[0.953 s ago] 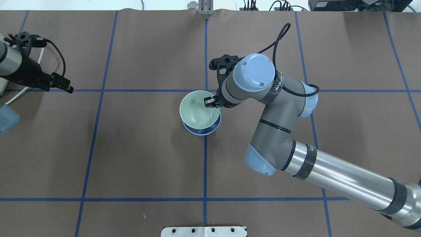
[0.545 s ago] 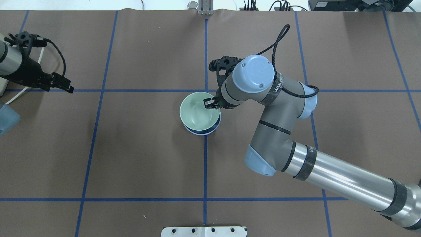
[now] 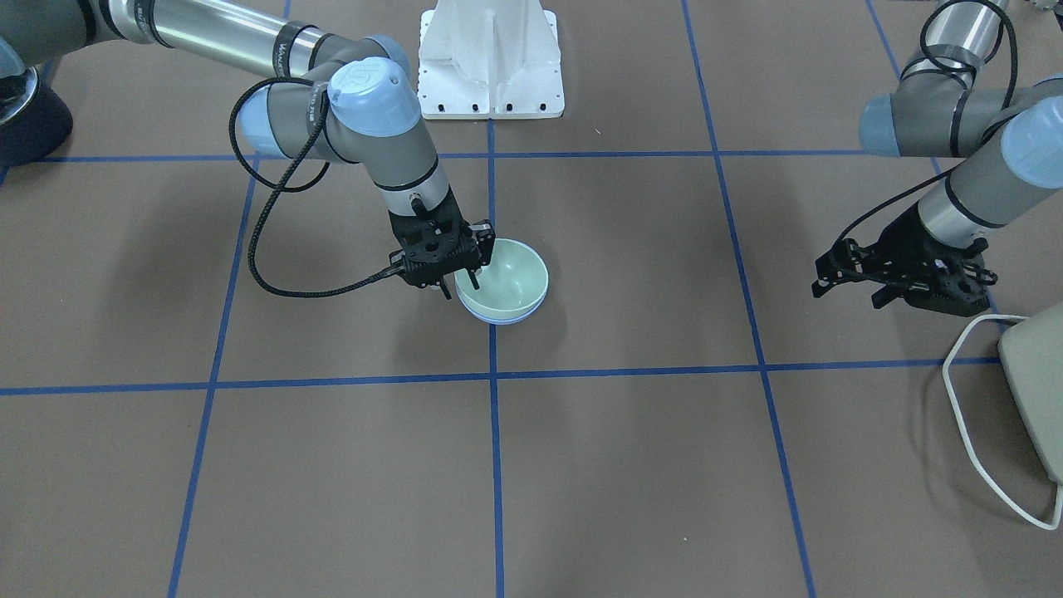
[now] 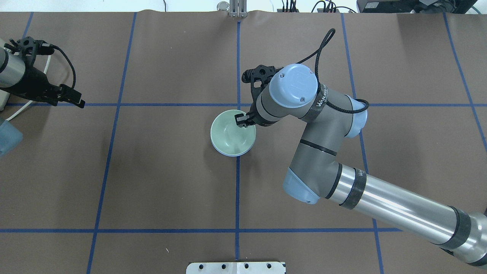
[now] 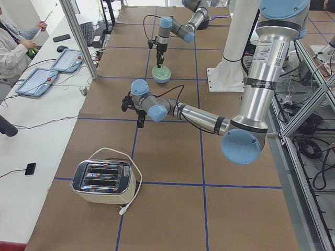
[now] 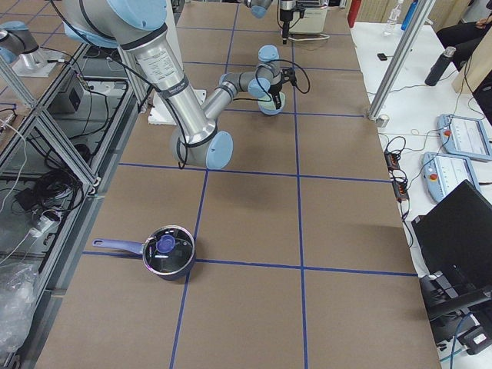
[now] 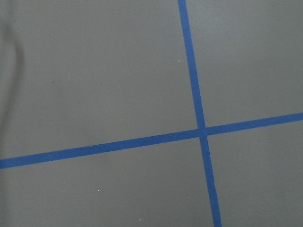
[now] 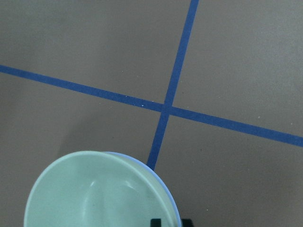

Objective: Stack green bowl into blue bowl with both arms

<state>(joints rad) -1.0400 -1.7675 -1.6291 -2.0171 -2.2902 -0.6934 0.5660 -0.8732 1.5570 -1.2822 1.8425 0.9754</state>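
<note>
The green bowl (image 3: 511, 278) (image 4: 230, 135) sits nested upright in the blue bowl (image 3: 507, 318) (image 4: 228, 153) at the table's middle, on a blue tape line. Only a thin blue rim shows under it. My right gripper (image 3: 458, 290) (image 4: 242, 121) stands over the bowl's rim on its own side, one finger inside and one outside, jaws open. The right wrist view shows the green bowl (image 8: 94, 196) with the blue rim (image 8: 169, 198) beside it. My left gripper (image 3: 847, 292) (image 4: 78, 99) hovers open and empty far to the left, away from the bowls.
A toaster (image 5: 102, 180) with a white cable (image 3: 972, 390) stands at the table's left end, near my left gripper. A pot (image 6: 165, 250) sits at the right end. The white pedestal base (image 3: 490, 58) is on my side of the bowls.
The green bowl was held tilted above the blue bowl; now it sits lower, level and nested in it. The right gripper has hardly moved. The left arm has not moved.
</note>
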